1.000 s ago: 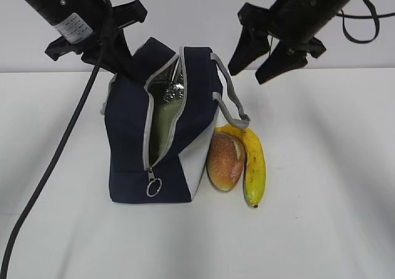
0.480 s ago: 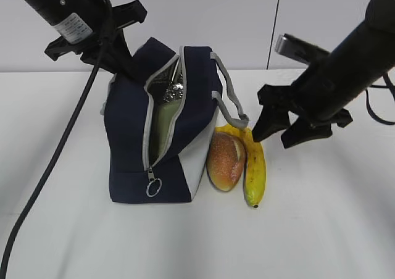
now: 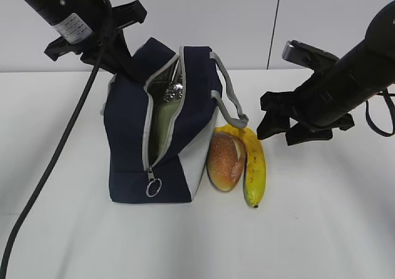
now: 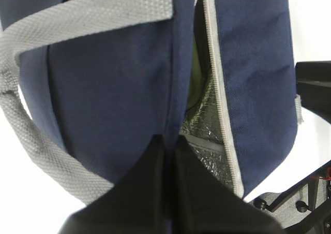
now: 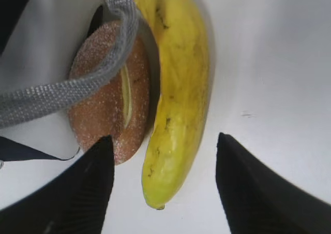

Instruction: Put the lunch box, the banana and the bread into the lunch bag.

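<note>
Banana [image 5: 176, 89] lies on the table touching the bread [image 5: 111, 104] beside the lunch bag [image 3: 129, 131], soft, bruisable, grab mid-body; right gripper [image 5: 163, 185] spread above it, left gripper [image 4: 168, 156] pinching bag fabric.

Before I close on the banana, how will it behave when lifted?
The banana looks firm and curved, so it should lift as one stiff piece. Its smooth skin may slip or pivot if gripped off-centre. It lies against the bread, which will probably shift as the banana leaves.
</note>
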`<state>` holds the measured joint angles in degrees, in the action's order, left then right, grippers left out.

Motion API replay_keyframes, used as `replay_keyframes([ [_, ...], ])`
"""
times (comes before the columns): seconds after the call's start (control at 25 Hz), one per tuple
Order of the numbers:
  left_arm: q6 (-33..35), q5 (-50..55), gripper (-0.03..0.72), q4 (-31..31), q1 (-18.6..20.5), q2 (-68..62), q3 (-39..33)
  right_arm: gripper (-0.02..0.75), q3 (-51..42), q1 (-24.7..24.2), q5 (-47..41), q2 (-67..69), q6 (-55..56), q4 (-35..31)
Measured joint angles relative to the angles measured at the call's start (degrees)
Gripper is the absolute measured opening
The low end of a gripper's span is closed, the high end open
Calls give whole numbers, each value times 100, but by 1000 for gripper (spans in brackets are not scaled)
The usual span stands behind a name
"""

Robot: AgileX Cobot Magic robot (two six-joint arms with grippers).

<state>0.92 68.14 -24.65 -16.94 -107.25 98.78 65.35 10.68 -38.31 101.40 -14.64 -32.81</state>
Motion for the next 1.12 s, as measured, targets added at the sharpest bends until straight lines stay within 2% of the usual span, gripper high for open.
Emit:
replay_keyframes([
  [0.84, 0, 11, 1, 0, 0, 0, 0, 477, 45, 0, 158, 925, -29, -93],
  [1.12, 0, 22, 1, 0, 0, 0, 0, 477, 58, 0, 170, 925, -478, -545],
])
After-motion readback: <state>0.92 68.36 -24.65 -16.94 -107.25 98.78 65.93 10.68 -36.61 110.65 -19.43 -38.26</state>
